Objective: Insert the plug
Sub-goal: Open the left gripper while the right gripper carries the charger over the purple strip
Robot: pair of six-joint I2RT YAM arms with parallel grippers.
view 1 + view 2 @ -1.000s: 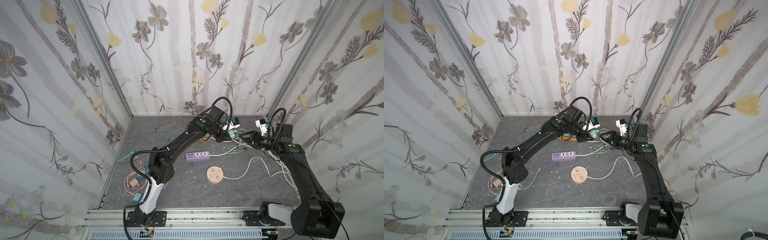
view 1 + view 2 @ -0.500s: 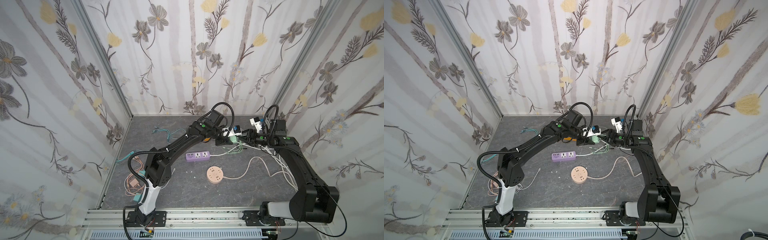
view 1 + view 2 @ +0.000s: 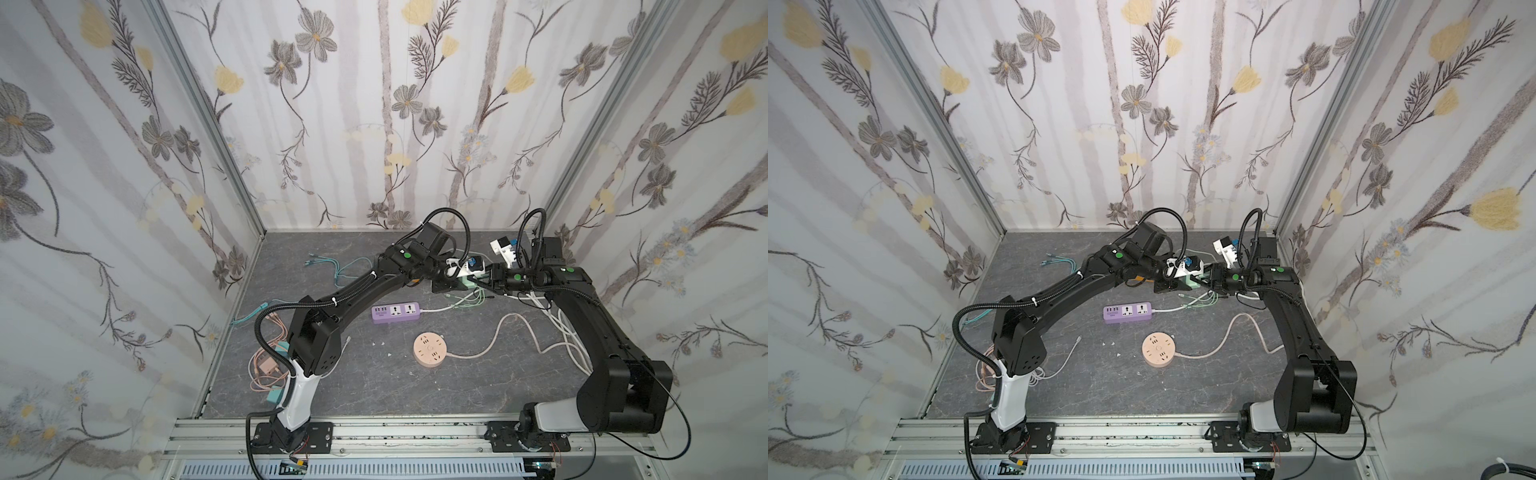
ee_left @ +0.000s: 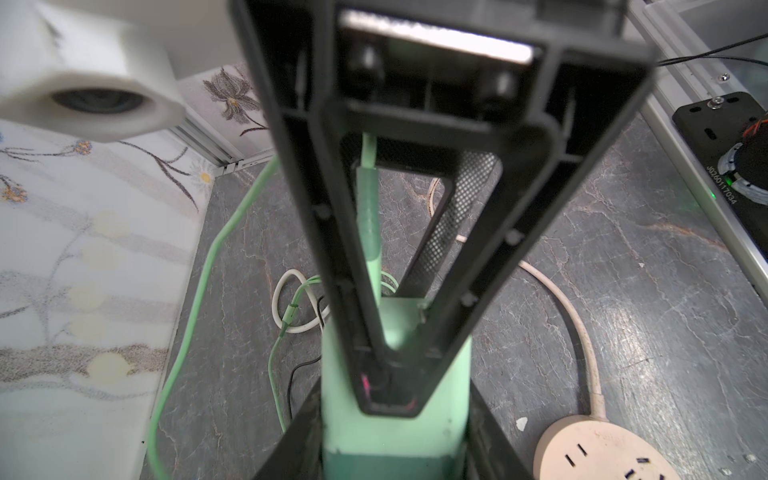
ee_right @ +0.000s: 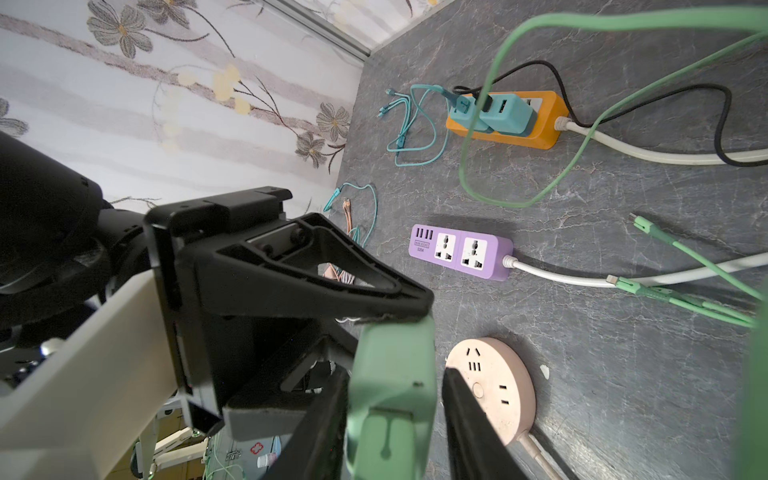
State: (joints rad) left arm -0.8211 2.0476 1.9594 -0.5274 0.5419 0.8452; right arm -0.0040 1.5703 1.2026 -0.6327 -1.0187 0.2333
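left claw (image 4: 392,451) clamps green plug (image 4: 395,434) | right claw (image 5: 392,424) pinches it too | prongs hidden

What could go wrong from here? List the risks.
Both grippers meet at the green plug. The left gripper holds it while the right gripper flanks it, so a handover could twist or drop it.
The green cable hangs in a loop by the orange power strip and could snag.

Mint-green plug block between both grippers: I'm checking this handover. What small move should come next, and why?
Probably close the right gripper firmly on the mint-green plastic plug block: its fingers flank it, but contact on both sides is unclear, while the left gripper clearly clamps it in mid-air.
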